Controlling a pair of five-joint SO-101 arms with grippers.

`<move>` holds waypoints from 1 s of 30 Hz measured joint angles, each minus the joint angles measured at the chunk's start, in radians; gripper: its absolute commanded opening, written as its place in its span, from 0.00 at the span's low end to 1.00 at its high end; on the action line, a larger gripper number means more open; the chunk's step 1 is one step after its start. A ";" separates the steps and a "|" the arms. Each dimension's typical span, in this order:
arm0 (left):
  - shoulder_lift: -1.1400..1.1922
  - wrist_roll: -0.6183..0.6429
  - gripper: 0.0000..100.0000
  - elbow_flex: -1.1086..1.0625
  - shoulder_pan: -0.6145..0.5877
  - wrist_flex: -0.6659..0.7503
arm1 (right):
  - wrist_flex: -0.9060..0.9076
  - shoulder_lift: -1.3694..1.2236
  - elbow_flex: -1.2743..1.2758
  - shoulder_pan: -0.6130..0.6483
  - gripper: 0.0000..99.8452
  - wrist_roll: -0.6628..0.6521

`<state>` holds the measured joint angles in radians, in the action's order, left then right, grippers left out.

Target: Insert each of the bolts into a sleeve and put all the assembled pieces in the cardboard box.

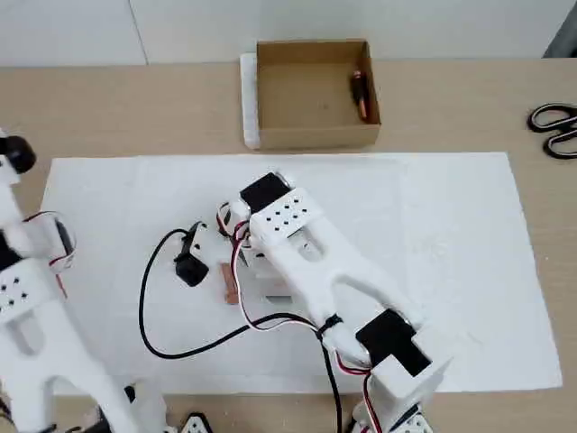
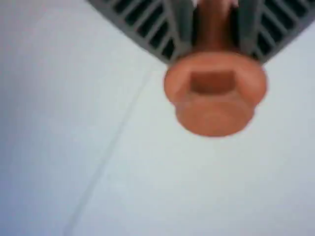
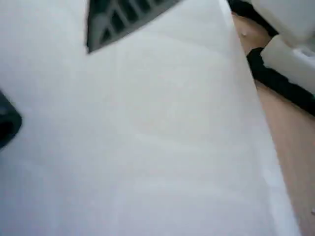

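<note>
The left claw (image 2: 213, 17) grips an orange bolt (image 2: 214, 93) above white paper (image 2: 74, 128); the right claw's (image 3: 120, 19) state cannot be told.

free: sheet (image 1: 451, 271) right half | blocked: arm (image 1: 306, 253) mid-sheet, before cardboard box (image 1: 311, 90)

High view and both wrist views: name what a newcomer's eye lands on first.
The orange bolt looms head-on in the left wrist view, clamped in the left gripper between ribbed grey fingers over white paper. In the high view a white arm lies across the middle of that paper, and beyond it the cardboard box holds one copper-coloured piece against its wall on the picture's right.
</note>
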<state>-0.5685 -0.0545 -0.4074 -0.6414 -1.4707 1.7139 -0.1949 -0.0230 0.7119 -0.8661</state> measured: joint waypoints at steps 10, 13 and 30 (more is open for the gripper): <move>-0.232 -0.002 0.01 -0.025 -0.012 -0.043 | 0.000 -0.008 0.000 0.000 0.22 0.000; -0.278 -0.002 0.01 -0.058 -0.012 -0.043 | 0.000 -0.008 0.000 0.000 0.22 0.000; -0.396 -0.002 0.01 -0.126 -0.120 -0.037 | 0.000 -0.121 -0.005 0.052 0.22 -0.026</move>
<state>-0.9643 -0.0560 -0.5332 -0.7610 -1.5075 1.7139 -0.3161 -0.0276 0.7641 -0.8922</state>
